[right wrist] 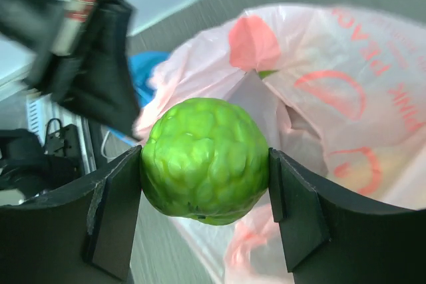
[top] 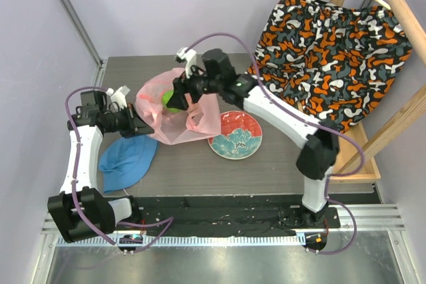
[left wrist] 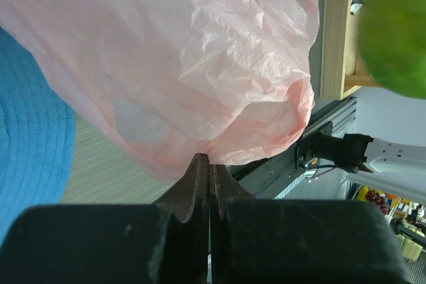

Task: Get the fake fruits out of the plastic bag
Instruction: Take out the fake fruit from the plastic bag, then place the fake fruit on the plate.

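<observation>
In the top view the plastic bag [top: 174, 124] lay crumpled in the middle of the grey worktop [top: 200, 171], its mouth turned up toward the camera. The right fingers [right wrist: 120, 204] stood partly open, clamped on a bumpy green fruit [right wrist: 205, 159] that filled the gap between them, one pad against each of its sides. The fruit hung just above the bag's open mouth, in the centre of the right wrist view, clear of the pink film. A sliver of another green thing [right wrist: 266, 72] showed inside the mouth; what it was could not be told.

The left fingers [left wrist: 208, 177] were pressed fully together at the bottom centre of the left wrist view, with a fold of the bag's film caught at their tips. In the top view they met the bag at its left edge.

A blue hat [top: 126, 157] lay at the lower left, touching the bag. A red floral plate [top: 234, 136] sat just right of the bag. A patterned orange cloth [top: 333, 51] hung at the upper right.
</observation>
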Action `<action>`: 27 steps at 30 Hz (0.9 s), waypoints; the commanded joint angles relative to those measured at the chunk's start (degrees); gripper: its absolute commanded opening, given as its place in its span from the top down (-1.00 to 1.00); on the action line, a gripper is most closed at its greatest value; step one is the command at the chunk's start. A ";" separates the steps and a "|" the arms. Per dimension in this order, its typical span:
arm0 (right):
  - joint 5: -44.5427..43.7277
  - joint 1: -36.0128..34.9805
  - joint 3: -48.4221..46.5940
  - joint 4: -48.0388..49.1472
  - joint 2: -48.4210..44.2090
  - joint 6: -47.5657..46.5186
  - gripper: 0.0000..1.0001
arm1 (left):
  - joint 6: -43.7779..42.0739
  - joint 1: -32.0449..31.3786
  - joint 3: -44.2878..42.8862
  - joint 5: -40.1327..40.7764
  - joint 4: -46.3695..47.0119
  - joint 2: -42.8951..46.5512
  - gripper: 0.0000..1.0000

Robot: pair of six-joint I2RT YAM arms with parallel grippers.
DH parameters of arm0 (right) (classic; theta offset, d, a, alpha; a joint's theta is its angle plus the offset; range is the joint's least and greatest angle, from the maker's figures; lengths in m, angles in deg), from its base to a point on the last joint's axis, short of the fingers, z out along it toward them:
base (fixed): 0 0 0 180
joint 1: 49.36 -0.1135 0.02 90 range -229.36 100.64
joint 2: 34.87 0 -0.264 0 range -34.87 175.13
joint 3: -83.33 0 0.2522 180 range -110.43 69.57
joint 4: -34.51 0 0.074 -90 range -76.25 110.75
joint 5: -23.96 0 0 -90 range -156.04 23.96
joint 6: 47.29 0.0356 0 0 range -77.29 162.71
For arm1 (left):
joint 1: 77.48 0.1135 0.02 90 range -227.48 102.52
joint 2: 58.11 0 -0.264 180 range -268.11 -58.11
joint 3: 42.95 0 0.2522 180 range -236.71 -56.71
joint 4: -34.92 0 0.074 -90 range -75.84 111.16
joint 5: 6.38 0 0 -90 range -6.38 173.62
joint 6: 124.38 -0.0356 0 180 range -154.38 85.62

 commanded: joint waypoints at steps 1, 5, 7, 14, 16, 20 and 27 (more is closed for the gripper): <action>0.77 2.16 5.48 -5.69 -8.36 -7.78 -0.01 | 0.70 0.30 -2.77 -1.63 2.33 0.13 1.00; -6.01 6.90 9.00 -15.63 -12.93 -17.12 -0.01 | 0.96 0.39 -1.71 -1.54 2.94 1.80 1.00; -8.65 9.62 13.55 -17.84 -15.22 -19.32 0.00 | 0.96 0.47 -1.28 -1.36 3.38 2.24 1.00; -13.76 17.89 26.13 -18.38 -17.25 -29.78 0.06 | 0.08 0.39 -1.45 -0.92 3.12 2.77 1.00; -14.98 18.78 29.12 -16.44 -16.02 -32.68 0.07 | 0.26 0.39 -1.36 -0.83 3.03 2.59 1.00; -16.30 18.87 31.16 -14.51 -13.39 -35.24 0.08 | 0.17 0.39 -1.45 -0.75 2.42 2.50 1.00; -17.18 18.87 31.33 -12.04 -10.48 -34.80 0.06 | 0.26 0.39 -0.48 -0.31 2.85 2.77 1.00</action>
